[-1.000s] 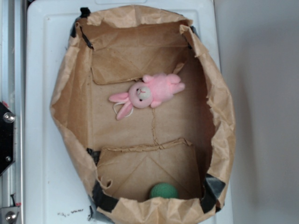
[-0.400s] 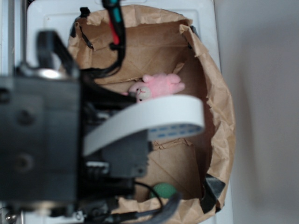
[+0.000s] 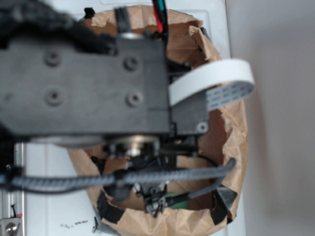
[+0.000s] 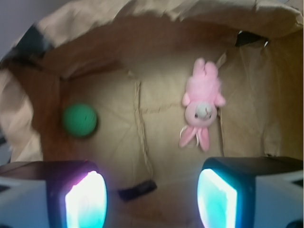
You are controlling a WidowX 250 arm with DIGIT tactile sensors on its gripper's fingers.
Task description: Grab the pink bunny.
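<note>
The pink bunny (image 4: 203, 105) lies flat on the brown paper floor of the bag, ears pointing toward my gripper, in the right half of the wrist view. My gripper (image 4: 151, 199) hovers above the bag, open, with nothing between its two glowing pads (image 4: 85, 202). The bunny sits ahead of the right pad and clear of it. In the exterior view the arm (image 3: 88, 83) covers most of the bag, and the bunny is hidden behind it.
A green ball (image 4: 80, 120) rests at the left of the bag floor in the wrist view. The brown paper bag (image 3: 234, 132) has tall crumpled walls all round, with black tape at its corners (image 3: 224, 196). It stands on a white surface (image 3: 54, 196).
The arm has swung in from the left and further right over the bag. It now hides the bunny, which still showed in the exterior view before.
</note>
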